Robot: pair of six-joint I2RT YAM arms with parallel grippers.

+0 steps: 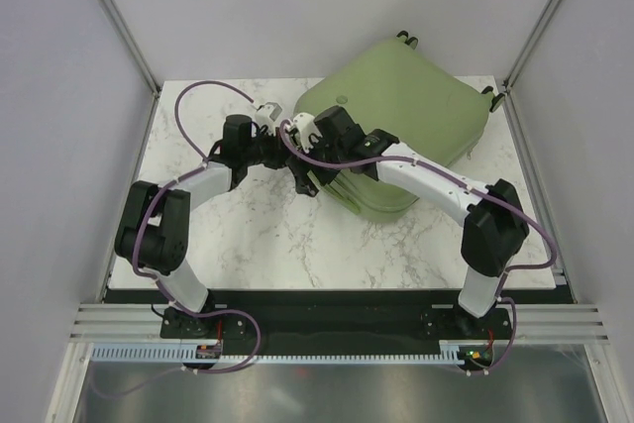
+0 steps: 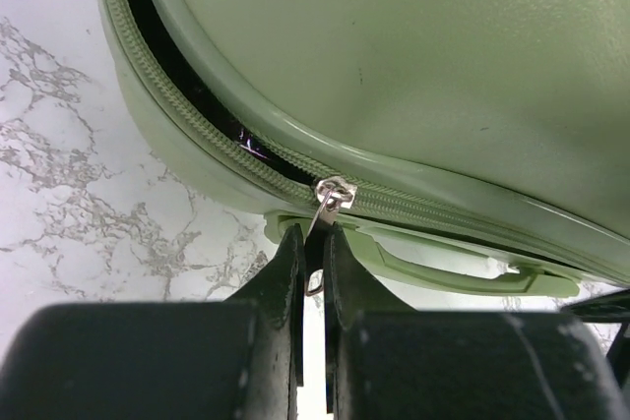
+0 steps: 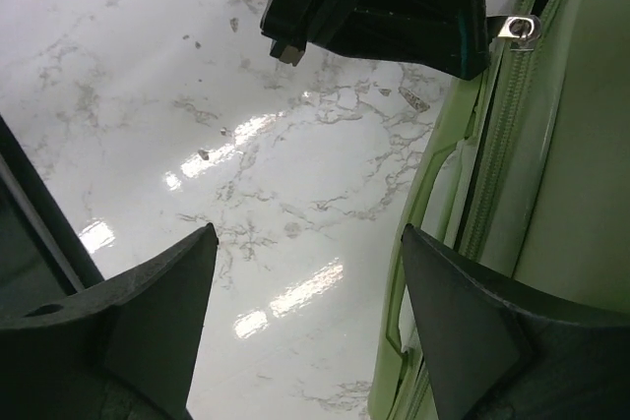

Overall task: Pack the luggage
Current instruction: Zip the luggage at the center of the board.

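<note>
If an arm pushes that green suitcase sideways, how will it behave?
Probably slides as one stiff piece: the suitcase looks hard-shelled, the marble table glossy. Lying flat, it seems unlikely to roll or tip.

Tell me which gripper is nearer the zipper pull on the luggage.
Left. The left gripper is shut on the zipper pull at the edge of the luggage. The right gripper hangs open farther along that edge, one finger by the shell, off the pull.

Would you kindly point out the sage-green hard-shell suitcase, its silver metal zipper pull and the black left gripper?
Green suitcase [image 1: 406, 106]: top view, lid centre.
Zipper pull [image 2: 326, 210]: left wrist view, tab.
Left gripper [image 2: 313, 243]: left wrist view, between fingertips.
</note>
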